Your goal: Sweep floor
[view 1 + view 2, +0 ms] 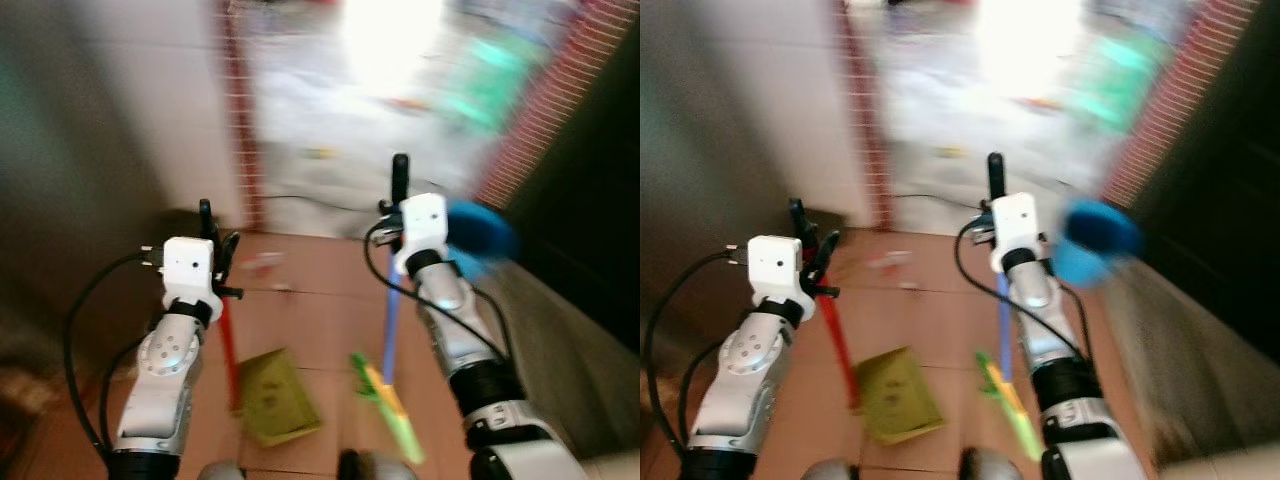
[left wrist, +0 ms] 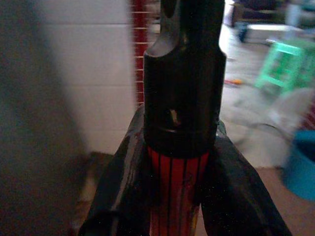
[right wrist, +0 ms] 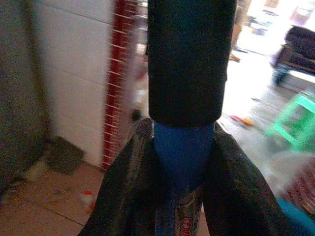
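Blurrily, the left gripper [image 1: 213, 243] clamps the red-handled yellow-green dustpan [image 1: 277, 397] at lower centre; the right gripper [image 1: 398, 200] clamps the blue broom handle [image 1: 390, 335], its green-yellow bristles [image 1: 390, 405] smeared.

Head stereo downward; wrist close-ups

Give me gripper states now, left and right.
Left gripper: shut on the red dustpan handle.
Right gripper: shut on the blue broom handle.
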{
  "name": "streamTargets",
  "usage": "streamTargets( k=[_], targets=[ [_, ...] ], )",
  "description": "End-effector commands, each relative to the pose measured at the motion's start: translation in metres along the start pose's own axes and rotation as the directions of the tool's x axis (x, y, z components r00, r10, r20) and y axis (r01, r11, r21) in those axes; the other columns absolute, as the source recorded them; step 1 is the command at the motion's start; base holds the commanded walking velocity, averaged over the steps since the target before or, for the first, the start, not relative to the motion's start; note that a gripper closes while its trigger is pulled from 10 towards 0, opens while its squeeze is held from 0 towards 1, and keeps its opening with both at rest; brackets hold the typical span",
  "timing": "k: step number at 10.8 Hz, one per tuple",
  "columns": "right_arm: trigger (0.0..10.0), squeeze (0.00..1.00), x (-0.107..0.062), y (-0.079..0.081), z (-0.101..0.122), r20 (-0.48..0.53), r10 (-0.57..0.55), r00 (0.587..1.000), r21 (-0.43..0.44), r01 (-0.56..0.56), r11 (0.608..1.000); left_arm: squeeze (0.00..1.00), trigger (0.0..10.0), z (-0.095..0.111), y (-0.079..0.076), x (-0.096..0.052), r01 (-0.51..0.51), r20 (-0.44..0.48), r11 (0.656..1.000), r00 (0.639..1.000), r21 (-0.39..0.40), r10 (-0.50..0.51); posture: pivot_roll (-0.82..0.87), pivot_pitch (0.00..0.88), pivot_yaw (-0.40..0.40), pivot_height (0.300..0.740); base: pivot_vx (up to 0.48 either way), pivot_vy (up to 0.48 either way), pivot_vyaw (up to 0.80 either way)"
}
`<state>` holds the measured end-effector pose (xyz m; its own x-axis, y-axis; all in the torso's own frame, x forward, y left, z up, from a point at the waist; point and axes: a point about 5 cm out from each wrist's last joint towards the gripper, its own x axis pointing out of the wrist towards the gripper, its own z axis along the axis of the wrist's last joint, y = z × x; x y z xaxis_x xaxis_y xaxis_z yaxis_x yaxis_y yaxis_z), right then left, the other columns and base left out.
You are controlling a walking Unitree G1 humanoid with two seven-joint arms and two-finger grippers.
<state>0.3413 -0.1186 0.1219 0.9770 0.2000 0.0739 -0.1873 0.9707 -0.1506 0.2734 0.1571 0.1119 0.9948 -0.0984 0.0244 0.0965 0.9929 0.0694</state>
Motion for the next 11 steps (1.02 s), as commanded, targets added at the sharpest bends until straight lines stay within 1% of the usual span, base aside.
streamTargets(
  k=[1, 4, 7, 8, 9, 10, 11],
  targets=[
    [10.0, 0.00, 0.0079, 0.0060, 0.0225, 0.100, 0.025, 0.995, -0.003, -0.025, 1.000, 0.00, 10.0, 0.0151, 0.0059, 0.0003, -0.027, 0.073, 0.999, 0.997, 0.030, 0.024, 0.00, 0.089, -0.045, 0.740, 0.368, 0.247, 0.00],
    [10.0, 0.00, 0.0089, 0.0015, 0.0235, 0.106, 0.030, 0.994, 0.017, -0.032, 0.999, 0.00, 10.0, 0.0167, 0.0090, 0.0007, -0.031, 0.074, 0.999, 0.997, 0.031, 0.028, 0.00, 0.094, -0.043, 0.740, 0.368, 0.250, 0.00],
    [10.0, 0.00, 0.0112, 0.0012, 0.0266, 0.117, 0.016, 0.993, 0.010, -0.018, 1.000, 0.00, 10.0, 0.0180, 0.0065, 0.0008, -0.015, 0.077, 0.999, 0.997, 0.038, 0.012, 0.00, 0.098, -0.045, 0.740, 0.412, 0.244, 0.00],
    [10.0, 0.00, 0.0115, 0.0001, 0.0273, 0.124, 0.013, 0.992, -0.009, -0.012, 1.000, 0.00, 10.0, 0.0180, 0.0065, 0.0008, -0.016, 0.077, 0.999, 0.997, 0.038, 0.013, 0.00, 0.097, -0.046, 0.740, 0.416, 0.240, 0.00],
    [10.0, 0.00, 0.0122, 0.0000, 0.0261, 0.113, 0.014, 0.994, 0.004, -0.015, 1.000, 0.00, 10.0, 0.0178, 0.0061, 0.0007, -0.015, 0.077, 0.999, 0.997, 0.039, 0.012, 0.01, 0.096, -0.047, 0.740, 0.416, 0.240, 0.00],
    [10.0, 0.00, 0.0128, 0.0004, 0.0265, 0.114, 0.014, 0.993, 0.000, -0.014, 1.000, 0.00, 10.0, 0.0180, 0.0060, 0.0004, -0.015, 0.077, 0.999, 0.997, 0.039, 0.012, 0.01, 0.094, -0.049, 0.740, 0.416, 0.240, -0.57],
    [10.0, 0.00, 0.0131, 0.0004, 0.0283, 0.124, 0.015, 0.992, -0.005, -0.015, 1.000, 0.00, 10.0, 0.0179, 0.0052, 0.0003, -0.012, 0.074, 0.999, 0.997, 0.046, 0.008, 0.01, 0.093, -0.050, 0.740, 0.416, 0.240, 0.00]
  ],
)
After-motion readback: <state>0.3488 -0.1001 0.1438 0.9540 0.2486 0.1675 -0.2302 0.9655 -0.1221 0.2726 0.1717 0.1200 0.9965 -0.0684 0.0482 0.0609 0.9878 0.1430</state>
